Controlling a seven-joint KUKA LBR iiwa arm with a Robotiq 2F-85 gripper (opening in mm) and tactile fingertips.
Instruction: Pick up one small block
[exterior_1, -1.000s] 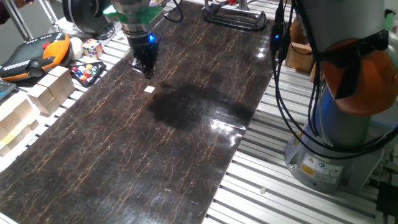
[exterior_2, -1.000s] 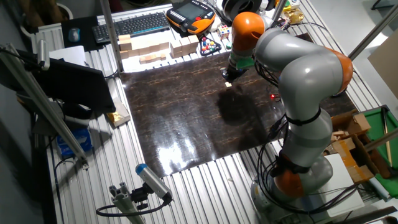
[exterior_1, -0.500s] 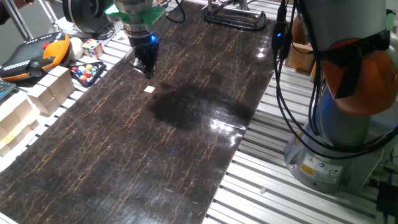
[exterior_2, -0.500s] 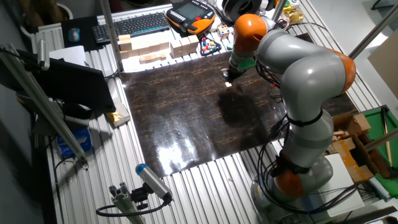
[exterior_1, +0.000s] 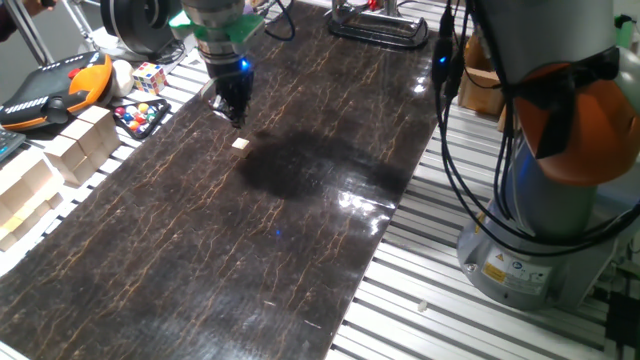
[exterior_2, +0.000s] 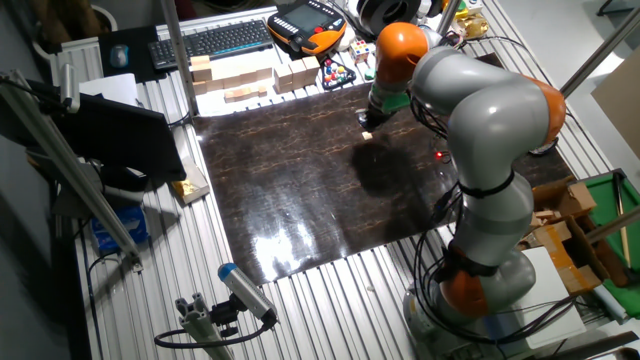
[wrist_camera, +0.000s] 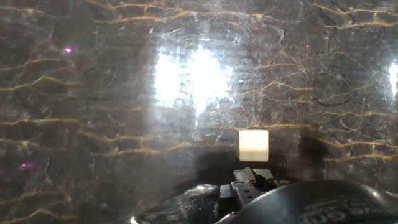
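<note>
A: Where does the small block (exterior_1: 240, 144) lie?

B: It sits alone on the dark veined worktop (exterior_1: 300, 230), free of the end effector (exterior_1: 234, 113). In one fixed view the end effector hangs over the worktop just beside the block, toward the far edge, and nothing touches the cube.

A: Does the other fixed view agree?

B: Yes. There the small block (exterior_2: 367, 135) lies just below the end effector (exterior_2: 370, 120), close but apart.

A: And the hand view?

B: The small block (wrist_camera: 254, 145) shows as a pale square right of centre, just above the dark body of the hand at the bottom edge.

A: Are the fingers spread or pressed together?

B: That cannot be told; they are too small and dark in either fixed view. They grip nothing.
</note>
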